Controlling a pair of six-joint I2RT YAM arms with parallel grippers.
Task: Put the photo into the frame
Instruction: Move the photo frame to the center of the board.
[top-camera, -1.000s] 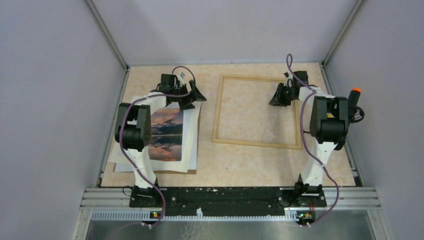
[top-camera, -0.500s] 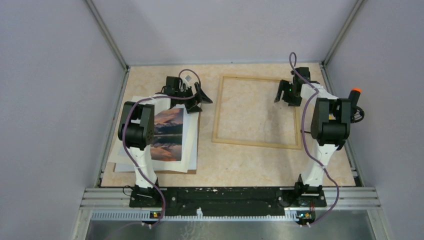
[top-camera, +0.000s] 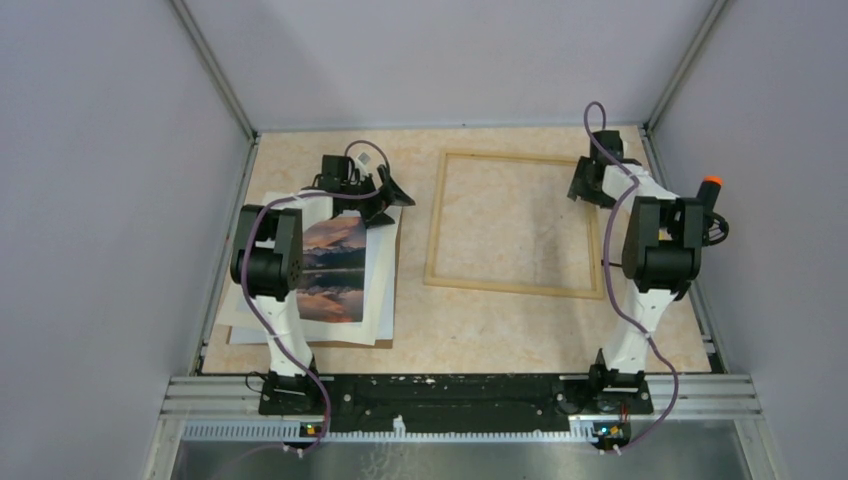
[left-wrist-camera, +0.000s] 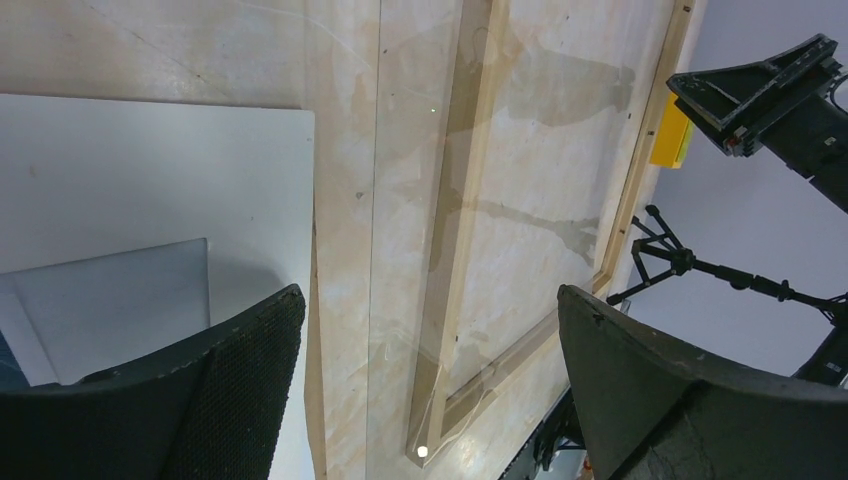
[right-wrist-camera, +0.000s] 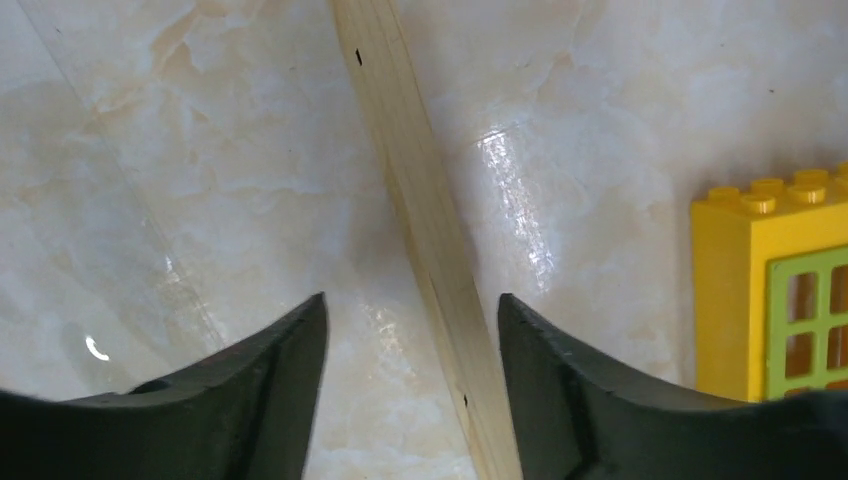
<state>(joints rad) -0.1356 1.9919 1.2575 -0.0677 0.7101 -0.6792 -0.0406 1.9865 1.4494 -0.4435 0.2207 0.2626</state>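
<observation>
We are hovering our right claw (right-wrist-camera: 412, 300) partly open and empty, its jaws straddling the frame (right-wrist-camera: 395, 140) rail, a yellow brick (right-wrist-camera: 735, 300) sitting just right of it. Our left claw (left-wrist-camera: 430, 292) is gaping wide, gripping nothing, the photo (top-camera: 335, 265) lying just behind it, basewards.

Between the right fingers (right-wrist-camera: 250, 400), matt black plastic, runs the frame (right-wrist-camera: 420, 200), pale bare wood, dull and finely grained. The table (right-wrist-camera: 600, 120) under it is smooth, glossy and marble-patterned. Beyond one finger a yellow brick (right-wrist-camera: 740, 290) looks like shiny plastic. The left fingers (left-wrist-camera: 250, 380) bear rough, gritty black pads.
</observation>
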